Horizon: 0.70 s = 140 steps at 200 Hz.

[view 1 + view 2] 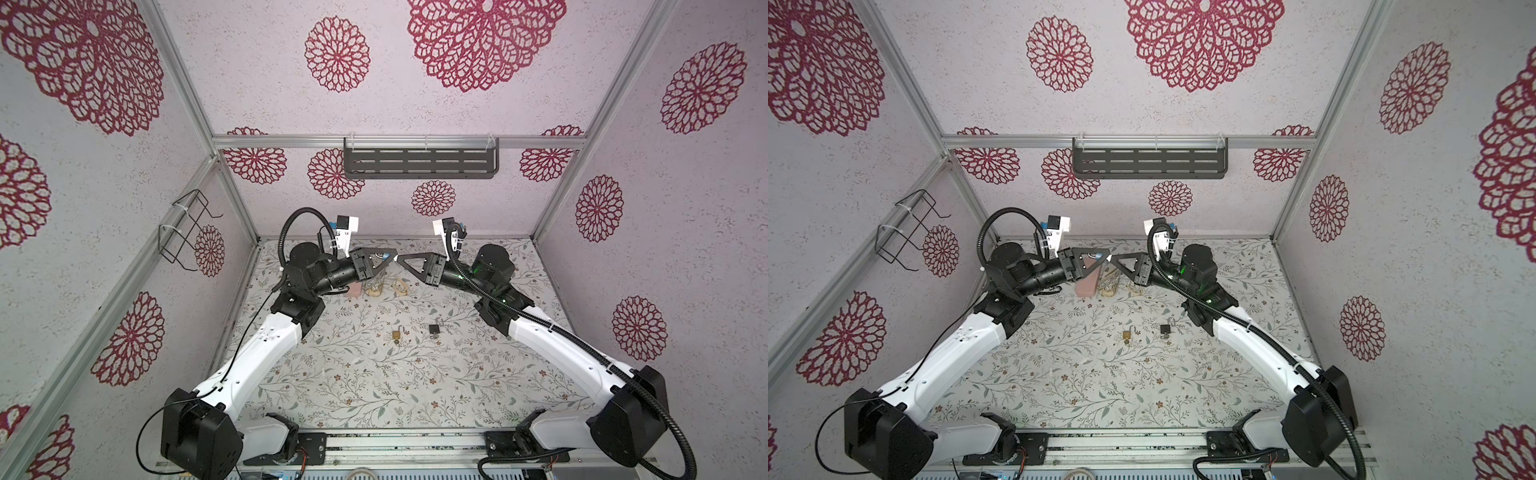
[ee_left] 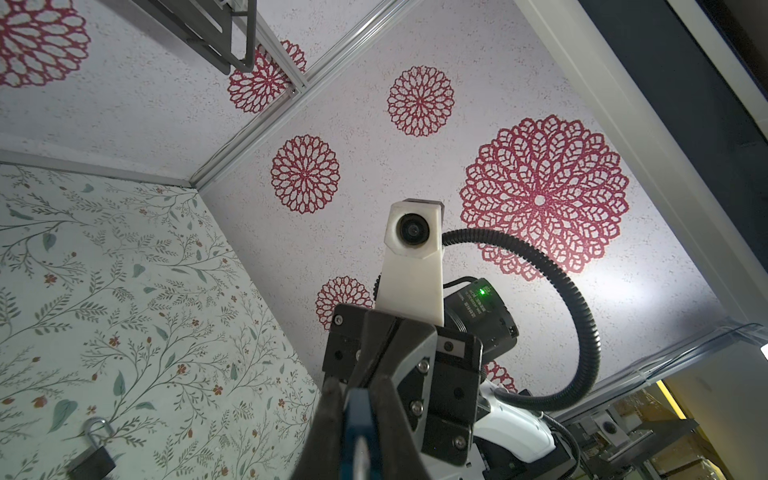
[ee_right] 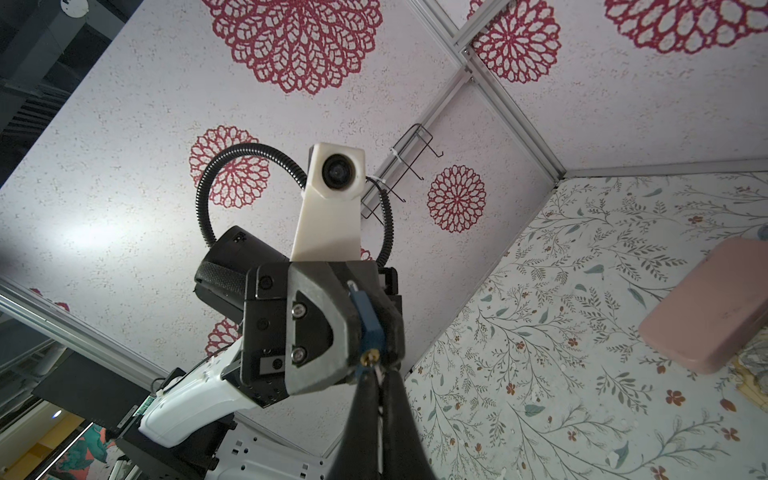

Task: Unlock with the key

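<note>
Above the middle of the table my two grippers meet tip to tip. My left gripper (image 1: 390,258) (image 2: 357,395) is shut on a small blue padlock (image 2: 357,419) (image 3: 368,320), whose brass keyhole (image 3: 370,355) faces the right arm. A thin silver key (image 3: 377,372) is pinched in my right gripper (image 1: 400,259) (image 3: 377,377), which is shut on it. The key's tip sits at the brass keyhole. In a top view only a sliver of the blue padlock (image 1: 1098,254) shows between the left fingers.
A brass padlock (image 1: 397,333) and a black padlock (image 1: 435,329) (image 2: 91,459) lie on the floral tabletop (image 1: 374,374) below the grippers. A pink box (image 1: 1088,284) (image 3: 706,307) and some pale clutter (image 1: 374,286) sit behind. A dark shelf (image 1: 419,162) hangs on the back wall.
</note>
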### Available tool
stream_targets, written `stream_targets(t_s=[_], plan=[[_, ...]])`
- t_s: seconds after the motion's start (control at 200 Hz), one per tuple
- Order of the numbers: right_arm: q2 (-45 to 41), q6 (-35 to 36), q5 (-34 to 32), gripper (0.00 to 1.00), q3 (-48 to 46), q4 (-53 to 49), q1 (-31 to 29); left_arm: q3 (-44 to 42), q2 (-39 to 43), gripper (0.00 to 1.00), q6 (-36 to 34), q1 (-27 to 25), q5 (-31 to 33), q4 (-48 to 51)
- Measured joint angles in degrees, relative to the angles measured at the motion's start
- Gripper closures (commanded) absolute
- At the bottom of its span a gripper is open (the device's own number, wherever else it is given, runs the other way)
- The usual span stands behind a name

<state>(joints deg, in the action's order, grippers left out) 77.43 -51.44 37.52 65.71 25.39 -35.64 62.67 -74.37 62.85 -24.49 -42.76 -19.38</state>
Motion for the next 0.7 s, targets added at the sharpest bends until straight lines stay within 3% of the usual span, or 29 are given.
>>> stream_targets(t_s=[0.32,0.7], plan=[[1.88,-0.55,-1.22,1.0,2.45,3.06,0.15,4.2,-2.86,1.0,1.14,-0.02,-0.02,-1.55],[0.81,-0.04,-0.17,1.0,2.12,-0.13,0.17,5.18,-1.7,1.0,-3.43,0.0,-0.76,5.27]])
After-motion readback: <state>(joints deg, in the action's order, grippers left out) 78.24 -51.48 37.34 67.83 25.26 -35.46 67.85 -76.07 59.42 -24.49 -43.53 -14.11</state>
